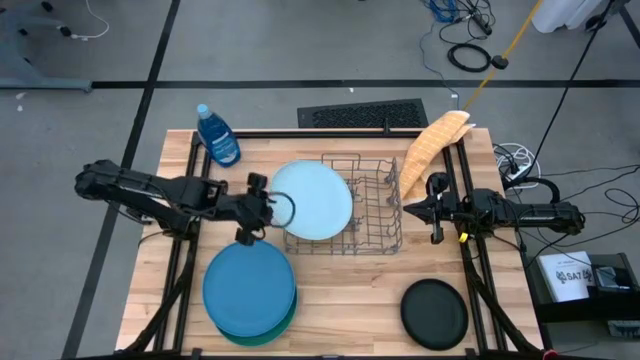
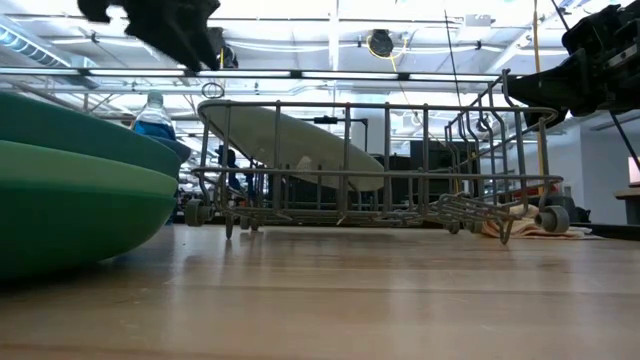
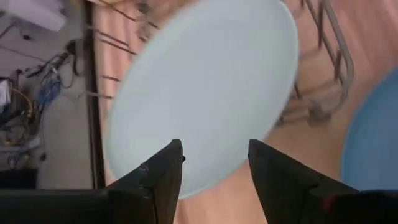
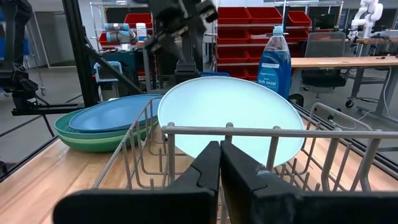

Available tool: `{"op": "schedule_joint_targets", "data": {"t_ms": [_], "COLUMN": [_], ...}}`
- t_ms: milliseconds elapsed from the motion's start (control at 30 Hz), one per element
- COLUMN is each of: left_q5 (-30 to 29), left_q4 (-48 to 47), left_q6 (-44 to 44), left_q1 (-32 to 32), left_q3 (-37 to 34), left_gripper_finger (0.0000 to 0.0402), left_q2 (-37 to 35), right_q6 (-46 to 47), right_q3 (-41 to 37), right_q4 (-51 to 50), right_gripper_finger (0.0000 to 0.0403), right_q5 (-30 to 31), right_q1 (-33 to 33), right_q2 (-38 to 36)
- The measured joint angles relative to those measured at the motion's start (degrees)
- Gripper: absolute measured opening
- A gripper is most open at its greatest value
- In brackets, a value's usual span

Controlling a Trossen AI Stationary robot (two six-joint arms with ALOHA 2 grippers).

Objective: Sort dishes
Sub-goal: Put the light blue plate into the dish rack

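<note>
From above, the left gripper (image 1: 262, 207) sits just left of centre, its jaws spread, right at the left rim of the light blue plate (image 1: 312, 199). That plate leans into the left end of the wire rack (image 1: 372, 205). Below it, at lower left, the blue plate (image 1: 249, 282) tops a stack with a teal plate (image 1: 284, 322) peeking out beneath. The black plate (image 1: 434, 313) lies alone at lower right, with bare counter (image 1: 345, 300) between it and the stack. The right gripper (image 1: 410, 208) waits just off the rack's right end, jaws pressed together. A soap bottle (image 1: 217, 135) stands at upper left.

At counter level, the light blue plate (image 2: 290, 146) tilts inside the rack (image 2: 420, 170), high at the left and sloping down to the right. The stack fills the left edge.

Past the left wrist, the plate (image 3: 205, 87) lies ahead of 2 parted fingers (image 3: 163, 171), its long axis running lower left to upper right.

From the right wrist, the shut fingers (image 4: 208, 171) point at the plate (image 4: 230, 118) through the rack bars.
</note>
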Motion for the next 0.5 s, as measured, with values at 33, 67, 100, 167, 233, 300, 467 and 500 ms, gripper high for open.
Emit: {"op": "schedule_joint_targets", "data": {"t_ms": [33,67,100,167,233,300,467,500], "left_q5": [-0.7,-1.8,-3.1,-5.1,-5.2,-5.2,-10.1,-12.1], "left_q4": [-0.9,-1.0,-1.0,-1.5,-1.5,-1.7,-1.8,-1.7], "left_q6": [0.9,1.8,3.1,5.0,5.9,6.0,6.0,6.0], "left_q1": [-0.6,-1.1,-1.6,-2.5,-3.0,-3.4,-3.7,-3.8], "left_q3": [0.0,0.0,0.0,0.0,-0.1,-0.1,-0.1,-0.1], "left_gripper_finger": [0.0185,0.0186,0.0186,0.0186,0.0186,0.0186,0.0186,0.0186], "left_q2": [1.0,2.1,3.3,5.7,7.9,9.6,14.5,15.6], "right_q6": [0.0,0.0,-0.1,-0.2,-0.1,0.0,-0.1,-0.1], "right_q3": [0.0,0.0,0.0,0.0,0.0,0.0,0.0,0.0], "right_q4": [0.0,0.0,0.0,0.0,0.0,0.0,0.0,0.0], "right_gripper_finger": [0.0009,0.0009,0.0009,0.0009,0.0009,0.0009,0.0009,0.0009], "right_q5": [0.0,0.0,0.0,0.0,0.0,0.0,0.0,0.0], "right_q1": [0.0,0.0,0.0,0.0,0.0,0.0,0.0,0.0], "right_q2": [0.0,0.0,0.0,0.0,0.0,0.0,0.0,0.0]}}
